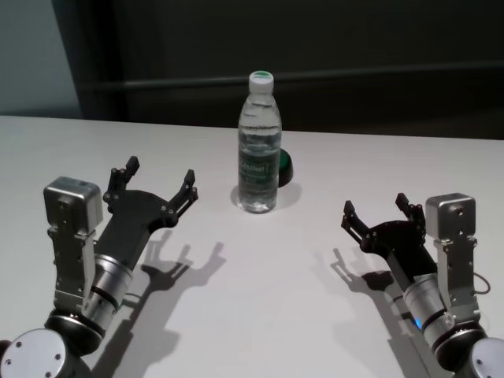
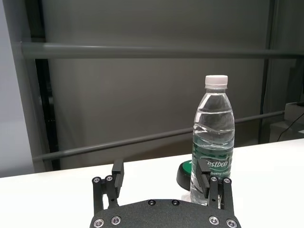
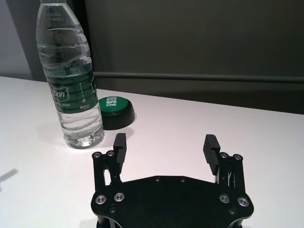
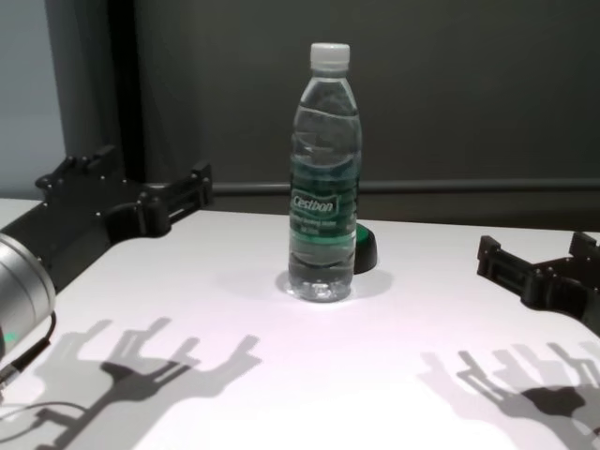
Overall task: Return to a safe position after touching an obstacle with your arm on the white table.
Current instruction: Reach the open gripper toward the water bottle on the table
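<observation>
The obstacle, a tall clear water bottle with a white cap and green label, stands upright near the far middle of the white table. My left gripper hovers open to the bottle's left, apart from it, with nothing between its fingers. In the left wrist view the bottle rises just beyond one fingertip of the left gripper. My right gripper is open and empty, nearer me and to the bottle's right. The right wrist view shows the right gripper well short of the bottle.
A small dark dome with a green top sits right behind the bottle on its right side, also visible as the dome in the chest view. A dark wall with a horizontal rail stands beyond the table's far edge.
</observation>
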